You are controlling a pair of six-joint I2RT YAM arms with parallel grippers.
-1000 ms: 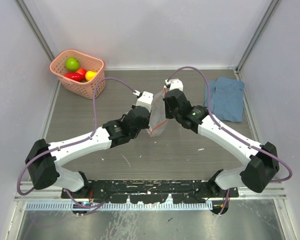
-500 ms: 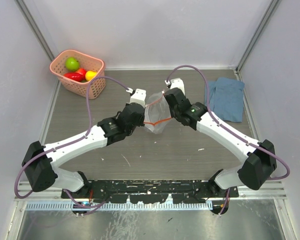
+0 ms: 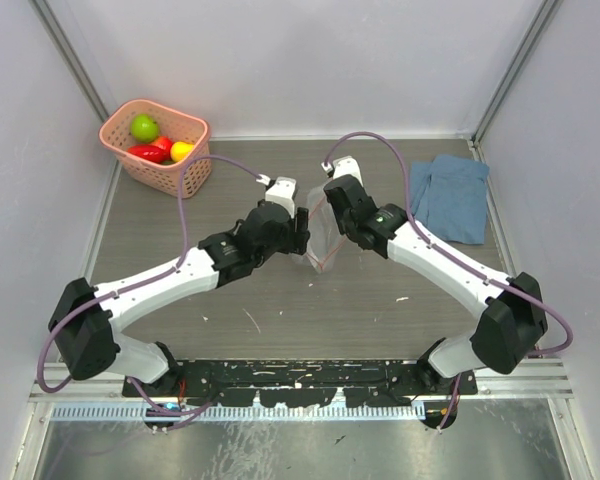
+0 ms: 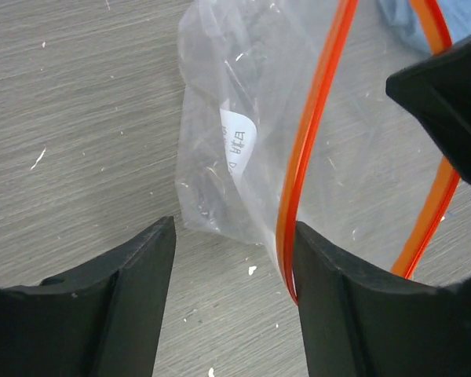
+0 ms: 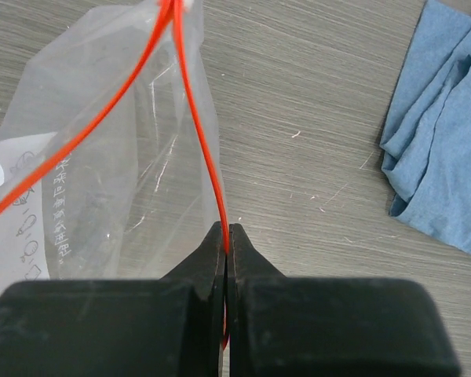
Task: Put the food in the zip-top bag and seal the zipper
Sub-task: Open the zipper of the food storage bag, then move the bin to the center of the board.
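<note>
The clear zip-top bag [image 3: 321, 238] hangs between my two arms at mid-table, its white label [image 4: 237, 145] facing the left wrist camera. My right gripper [image 5: 226, 236] is shut on one side of the orange-red zipper [image 5: 206, 149] at the mouth. My left gripper [image 4: 234, 271] is open; the other zipper strand [image 4: 318, 118] rests against the inner face of its right finger [image 4: 353, 306], unpinched. In the top view the left gripper [image 3: 302, 232] sits just left of the bag and the right gripper [image 3: 332, 215] just right of it. The food [image 3: 144, 127] lies in the pink basket.
The pink lattice basket [image 3: 172, 178] stands at the back left corner, holding a green, a red and a yellow piece. A folded blue cloth [image 3: 450, 195] lies at the back right, also at the right edge of the right wrist view [image 5: 447, 133]. White walls enclose the table.
My left gripper has opened and let go of the bag's edge. The mouth, stretched wide half a second ago, has narrowed. The right gripper keeps its hold and shifted slightly.
</note>
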